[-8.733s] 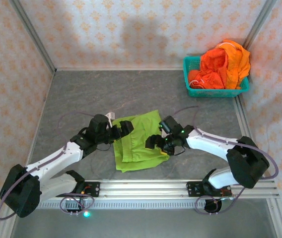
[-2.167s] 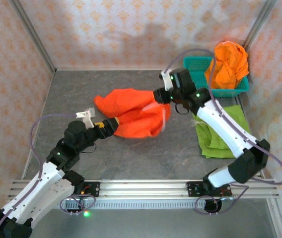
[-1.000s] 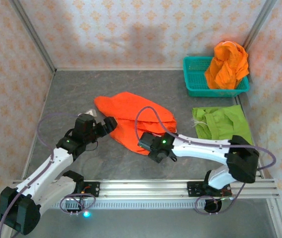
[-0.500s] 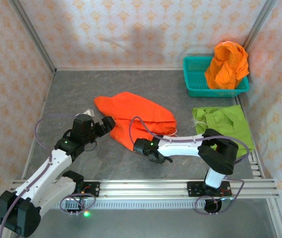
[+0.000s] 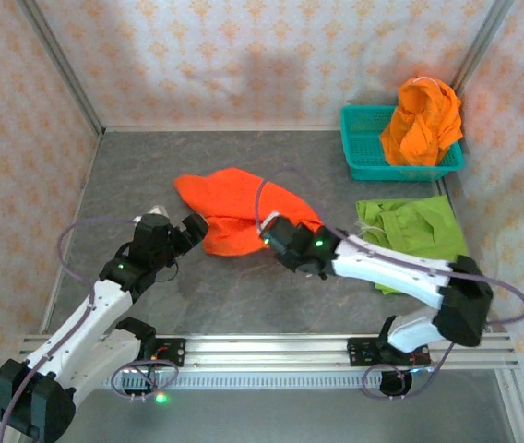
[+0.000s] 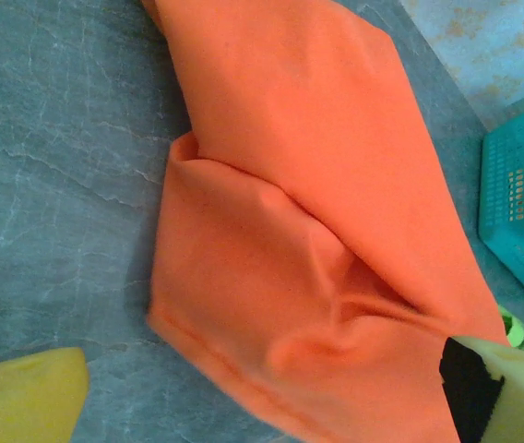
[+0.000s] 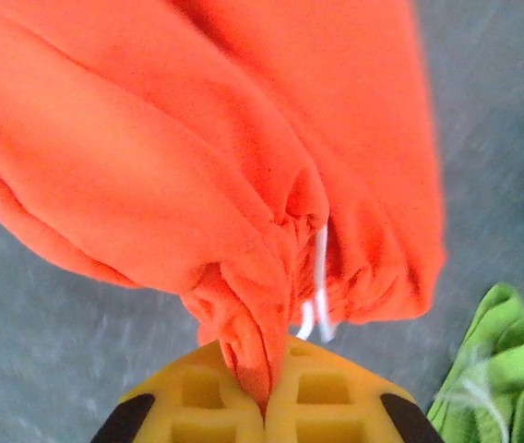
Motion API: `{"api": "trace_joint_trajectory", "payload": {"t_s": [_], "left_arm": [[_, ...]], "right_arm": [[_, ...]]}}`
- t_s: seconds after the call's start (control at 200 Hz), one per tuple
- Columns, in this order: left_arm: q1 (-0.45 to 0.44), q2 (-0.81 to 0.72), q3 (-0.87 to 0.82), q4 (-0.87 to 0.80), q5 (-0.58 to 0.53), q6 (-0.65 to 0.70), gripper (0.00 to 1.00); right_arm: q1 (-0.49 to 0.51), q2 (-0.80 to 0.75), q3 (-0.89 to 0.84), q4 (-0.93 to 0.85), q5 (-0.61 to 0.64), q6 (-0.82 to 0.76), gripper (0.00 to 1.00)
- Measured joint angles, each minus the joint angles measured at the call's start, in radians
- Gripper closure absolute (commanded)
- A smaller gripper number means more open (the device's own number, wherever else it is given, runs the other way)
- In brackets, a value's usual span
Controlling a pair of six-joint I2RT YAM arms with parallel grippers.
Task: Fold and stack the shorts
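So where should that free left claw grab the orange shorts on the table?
Probably the hem corner of the orange shorts, the part nearest the open left gripper, coming in low from the left. That edge lies flat and free on the table, while the right gripper pinches the gathered waistband by the drawstring.

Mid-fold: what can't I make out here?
- Orange pile in the basket, top view: bunched, count unclear.
- Green shorts, top view: near edge under the right arm; right wrist view crops them.
- Left gripper, left wrist view: fingertips cropped at bottom edge; cloth contact unclear.
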Motion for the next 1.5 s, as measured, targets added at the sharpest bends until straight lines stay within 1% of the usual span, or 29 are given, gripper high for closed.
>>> {"api": "trace_joint_trajectory", "payload": {"t_s": [0.08,0.15,0.295,0.4,0.45,0.525,0.746,0.871,1.086,1.126,1.191,1.246,1.311,1.366,1.426,1.466,1.496], "left_arm": [[0.0,0.0,0.0,0.005,0.005,-0.051,0.0],[0.0,0.0,0.0,0.024,0.018,-0.105,0.0],[0.0,0.0,-0.008,0.101,0.07,-0.252,0.0],[-0.001,0.004,-0.039,0.192,0.109,-0.361,0.01],[-0.002,0.013,-0.047,0.216,0.121,-0.398,0.03],[-0.016,0.037,-0.047,0.243,0.131,-0.445,0.03],[-0.093,0.157,-0.076,0.383,0.141,-0.617,0.07],[-0.126,0.242,-0.1,0.461,0.143,-0.724,0.11],[-0.145,0.385,-0.101,0.627,0.151,-0.866,0.19],[-0.145,0.419,-0.101,0.659,0.156,-0.882,0.24],[-0.145,0.476,-0.097,0.701,0.163,-0.902,0.35],[-0.145,0.528,-0.087,0.737,0.167,-0.919,0.48],[-0.143,0.577,-0.067,0.759,0.171,-0.915,0.66],[-0.136,0.603,-0.043,0.756,0.18,-0.885,0.8],[-0.114,0.614,-0.009,0.74,0.189,-0.837,0.93],[-0.097,0.614,0.019,0.718,0.19,-0.805,1.0],[-0.084,0.613,0.045,0.698,0.19,-0.774,1.0]], "right_arm": [[-0.013,-0.073,0.067,0.026,-0.003,0.005,1.0],[-0.013,-0.093,0.133,0.034,0.002,0.012,1.0],[-0.018,-0.067,0.227,0.034,0.039,0.042,1.0],[-0.021,-0.038,0.237,0.032,0.057,0.076,1.0],[-0.022,-0.024,0.237,0.032,0.061,0.096,1.0],[-0.026,-0.003,0.241,0.03,0.07,0.134,1.0],[-0.055,0.061,0.285,0.02,0.091,0.249,1.0],[-0.061,0.072,0.288,0.021,0.095,0.294,1.0],[-0.061,0.072,0.288,0.021,0.093,0.346,1.0],[-0.061,0.072,0.288,0.022,0.091,0.354,1.0],[-0.061,0.072,0.288,0.022,0.09,0.365,1.0],[-0.061,0.072,0.287,0.022,0.09,0.369,1.0],[-0.063,0.071,0.287,0.022,0.09,0.372,1.0],[-0.066,0.07,0.286,0.022,0.09,0.372,1.0],[-0.078,0.065,0.285,0.021,0.087,0.371,1.0],[-0.092,0.06,0.285,0.021,0.083,0.371,1.0],[-0.107,0.053,0.282,0.021,0.078,0.371,1.0]]}}
